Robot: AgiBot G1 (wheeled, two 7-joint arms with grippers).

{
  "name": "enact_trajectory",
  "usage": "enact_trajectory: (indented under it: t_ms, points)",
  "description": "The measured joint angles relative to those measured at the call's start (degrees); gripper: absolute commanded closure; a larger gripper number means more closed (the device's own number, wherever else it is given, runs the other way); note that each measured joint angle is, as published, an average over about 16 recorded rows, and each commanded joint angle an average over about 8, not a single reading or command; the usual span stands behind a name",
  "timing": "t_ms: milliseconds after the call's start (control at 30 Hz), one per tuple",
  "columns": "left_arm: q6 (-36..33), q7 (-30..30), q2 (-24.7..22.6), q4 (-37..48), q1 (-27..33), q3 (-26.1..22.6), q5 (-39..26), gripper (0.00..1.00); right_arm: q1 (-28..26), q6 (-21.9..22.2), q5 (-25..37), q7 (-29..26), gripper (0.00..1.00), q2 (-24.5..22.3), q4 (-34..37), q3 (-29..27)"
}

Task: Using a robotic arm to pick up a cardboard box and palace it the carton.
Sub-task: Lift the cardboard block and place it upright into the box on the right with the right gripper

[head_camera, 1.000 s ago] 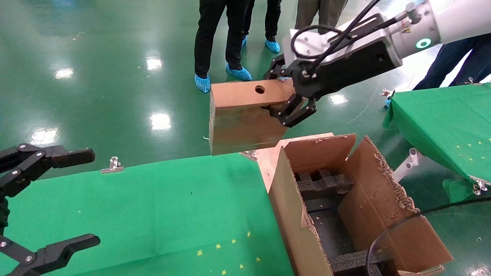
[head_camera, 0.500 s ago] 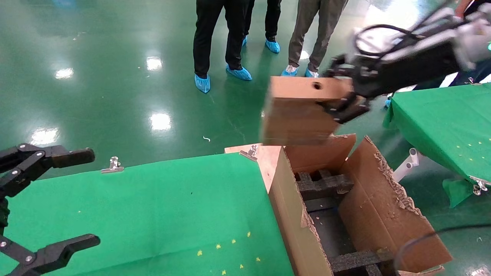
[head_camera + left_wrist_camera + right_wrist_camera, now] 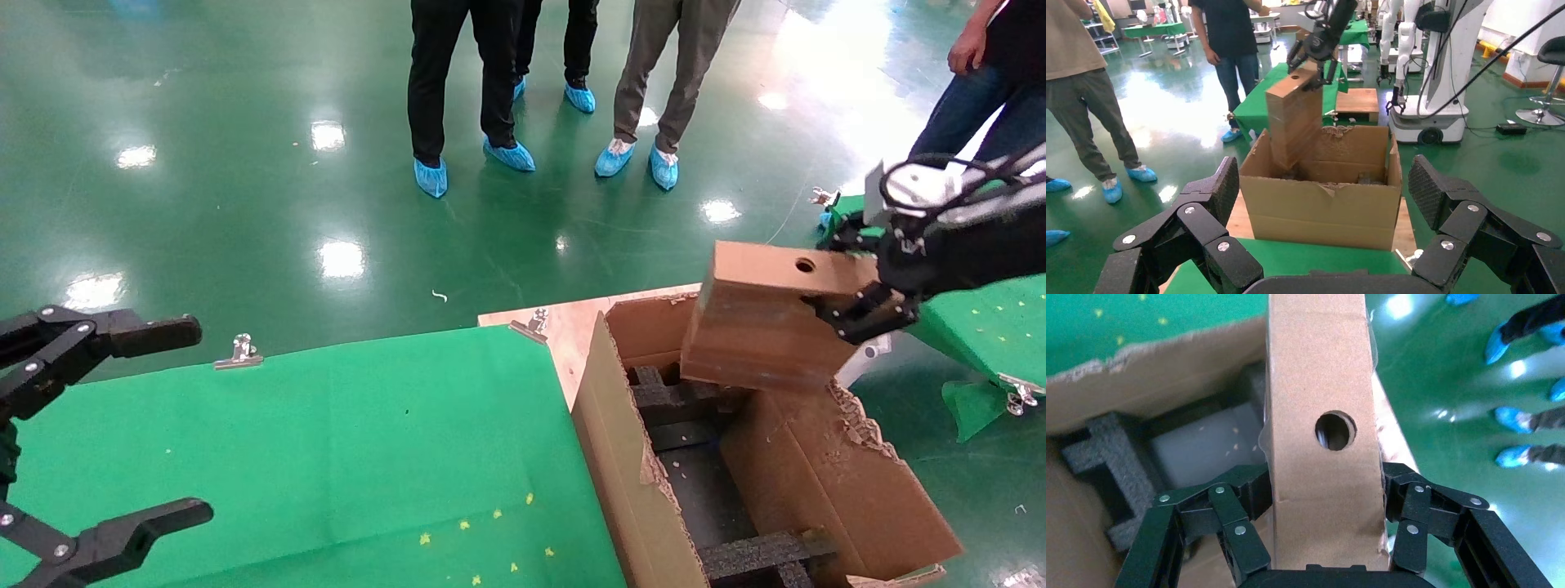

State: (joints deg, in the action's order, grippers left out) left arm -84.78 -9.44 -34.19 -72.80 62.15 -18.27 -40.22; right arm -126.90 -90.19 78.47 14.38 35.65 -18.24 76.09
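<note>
My right gripper (image 3: 858, 306) is shut on the small brown cardboard box (image 3: 760, 327), whose narrow face with the round hole faces up. It holds the box over the far end of the large torn-flapped carton (image 3: 629, 465), the box's lower edge just inside the opening. The right wrist view shows the box (image 3: 1321, 447) clamped between both fingers (image 3: 1242, 502), with black foam blocks (image 3: 1113, 453) of the carton below. The left wrist view shows the carton (image 3: 1321, 208) and the box (image 3: 1294, 119) held by the right gripper (image 3: 1315, 52). My left gripper (image 3: 98, 425) is open and empty at the near left over the green table.
A green-covered table (image 3: 310, 449) adjoins the carton on the left, a second green table (image 3: 981, 327) at right. Several people stand on the green floor beyond (image 3: 458, 90). Metal clips (image 3: 239, 351) hold the cloth edge.
My right gripper has carried the small box to the right, from above the table's far edge to over the carton's far end. The left gripper has not moved.
</note>
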Motion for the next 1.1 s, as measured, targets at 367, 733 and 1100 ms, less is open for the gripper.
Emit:
enact_trajectory:
  t_ms: [367,733,1100]
  points:
    - [0.01,0.01,0.01,0.01,-0.01,0.00,0.02,0.00,1.58,0.86,-0.88,-0.54,1.00,-1.06,-0.14,0.70]
    - [0.01,0.02,0.01,0.03,0.00,-0.01,0.03,0.00,4.03,3.00,-2.94,-7.12,1.00,-1.63,1.83,-0.13]
    - [0.01,0.03,0.01,0.04,0.01,-0.03,0.04,0.00,9.12,3.71,-6.18,-25.10,1.00,-5.02,0.54,-0.77]
